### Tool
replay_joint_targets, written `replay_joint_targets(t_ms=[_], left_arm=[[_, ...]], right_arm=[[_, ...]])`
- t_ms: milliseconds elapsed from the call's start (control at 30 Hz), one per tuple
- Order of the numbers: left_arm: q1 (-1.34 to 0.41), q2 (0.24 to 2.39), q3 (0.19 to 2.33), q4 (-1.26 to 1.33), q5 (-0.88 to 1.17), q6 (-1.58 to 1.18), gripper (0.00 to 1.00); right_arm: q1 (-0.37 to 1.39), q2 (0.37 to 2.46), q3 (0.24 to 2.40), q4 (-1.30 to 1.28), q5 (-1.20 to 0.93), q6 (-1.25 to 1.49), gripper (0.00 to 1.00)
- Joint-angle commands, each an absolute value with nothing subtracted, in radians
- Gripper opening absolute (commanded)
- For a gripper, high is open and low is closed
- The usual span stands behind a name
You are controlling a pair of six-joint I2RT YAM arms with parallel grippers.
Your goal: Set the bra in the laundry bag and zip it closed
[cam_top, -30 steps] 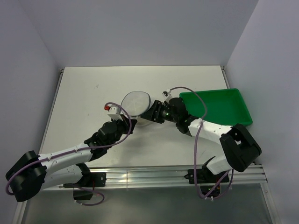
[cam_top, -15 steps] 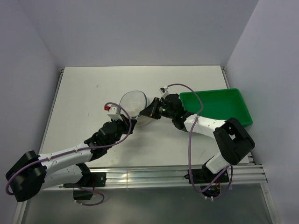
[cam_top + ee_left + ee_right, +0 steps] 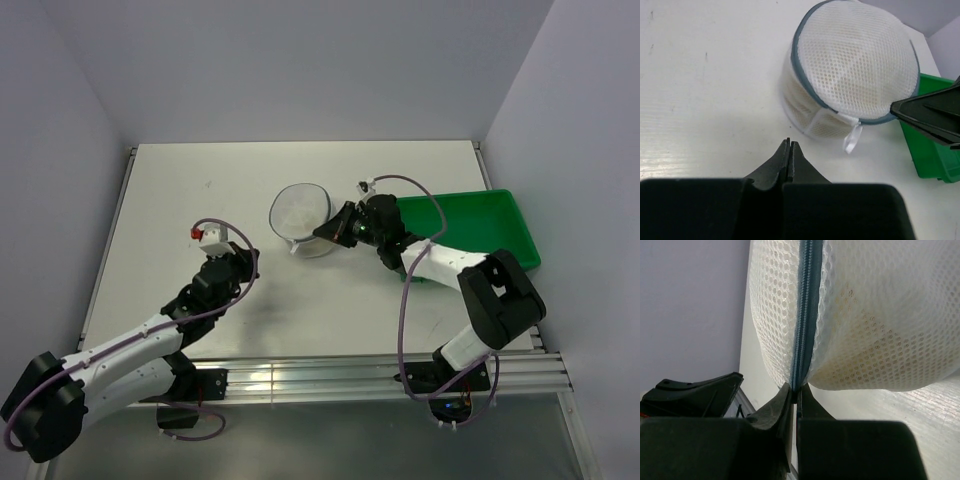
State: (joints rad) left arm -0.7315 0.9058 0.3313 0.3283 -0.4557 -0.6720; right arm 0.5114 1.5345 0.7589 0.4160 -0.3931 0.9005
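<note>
Gripping the laundry bag (image 3: 300,214) by its zipper seam (image 3: 802,315) beside the green tray (image 3: 480,225), the right gripper (image 3: 795,390) is clamped; the left gripper (image 3: 790,145), farther from the tray, is closed on nothing. Zip looks shut, tan shape (image 3: 875,335) inside: likely only release is left.

One counter (image 3: 180,190) carries one laundry bag (image 3: 300,213) with one zipper pull tab (image 3: 852,140). One green tray (image 3: 480,228) lies right of the laundry bag. Two arms flank the laundry bag: one left arm (image 3: 130,340), one right arm (image 3: 440,262). Fingers (image 3: 771,170): two per arm, four total.
</note>
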Motion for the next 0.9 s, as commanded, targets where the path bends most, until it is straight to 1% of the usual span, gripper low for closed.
replay_joint_targets(t_ms=[0,100,133,200,233,300,333,400,433,467,567,600,633,700,733,767,800,867], left_arm=[[-0.727,0.896,0.385,0.294,-0.473,-0.649,0.0],[-0.729,0.868,0.423,0.292,-0.43,-0.657,0.0],[-0.729,0.847,0.436,0.273,-0.425,-0.657,0.02],[-0.729,0.831,0.485,0.235,-0.42,-0.66,0.1],[-0.729,0.822,0.501,0.216,-0.416,-0.661,0.19],[-0.729,0.793,0.54,0.177,-0.399,-0.664,0.29],[-0.729,0.782,0.551,0.166,-0.394,-0.667,0.4],[-0.729,0.752,0.583,0.131,-0.388,-0.669,0.49],[-0.729,0.743,0.594,0.117,-0.391,-0.667,0.57],[-0.729,0.727,0.619,0.098,-0.394,-0.666,0.6],[-0.729,0.706,0.675,0.022,-0.414,-0.65,0.73],[-0.729,0.704,0.69,0.005,-0.419,-0.647,0.8],[-0.729,0.71,0.709,-0.056,-0.431,-0.643,0.84],[-0.729,0.719,0.768,-0.154,-0.442,-0.641,0.84],[-0.729,0.732,0.787,-0.188,-0.455,-0.641,0.84],[-0.729,0.733,0.82,-0.221,-0.463,-0.643,0.84],[-0.729,0.733,0.831,-0.248,-0.471,-0.643,0.83],[-0.729,0.719,0.848,-0.299,-0.488,-0.634,0.82]], right_arm=[[0.514,1.565,0.785,0.457,-0.403,0.905,0.0],[0.523,1.598,0.801,0.486,-0.425,0.931,0.0],[0.528,1.606,0.805,0.485,-0.422,0.931,0.0],[0.532,1.609,0.825,0.471,-0.414,0.931,0.01],[0.531,1.605,0.827,0.474,-0.411,0.934,0.04],[0.531,1.594,0.836,0.48,-0.416,0.937,0.06],[0.532,1.582,0.839,0.482,-0.426,0.939,0.08],[0.532,1.566,0.847,0.5,-0.443,0.953,0.1],[0.532,1.551,0.848,0.505,-0.451,0.957,0.11],[0.532,1.542,0.853,0.508,-0.459,0.96,0.12],[0.532,1.51,0.856,0.499,-0.457,0.963,0.16],[0.532,1.503,0.853,0.494,-0.45,0.959,0.17],[0.528,1.493,0.848,0.489,-0.443,0.957,0.27],[0.52,1.476,0.818,0.48,-0.43,0.957,0.46],[0.511,1.465,0.804,0.476,-0.422,0.956,0.7],[0.506,1.454,0.776,0.456,-0.413,0.95,0.89],[0.503,1.436,0.766,0.439,-0.387,0.927,0.99],[0.497,1.372,0.739,0.373,-0.35,0.894,1.0]])
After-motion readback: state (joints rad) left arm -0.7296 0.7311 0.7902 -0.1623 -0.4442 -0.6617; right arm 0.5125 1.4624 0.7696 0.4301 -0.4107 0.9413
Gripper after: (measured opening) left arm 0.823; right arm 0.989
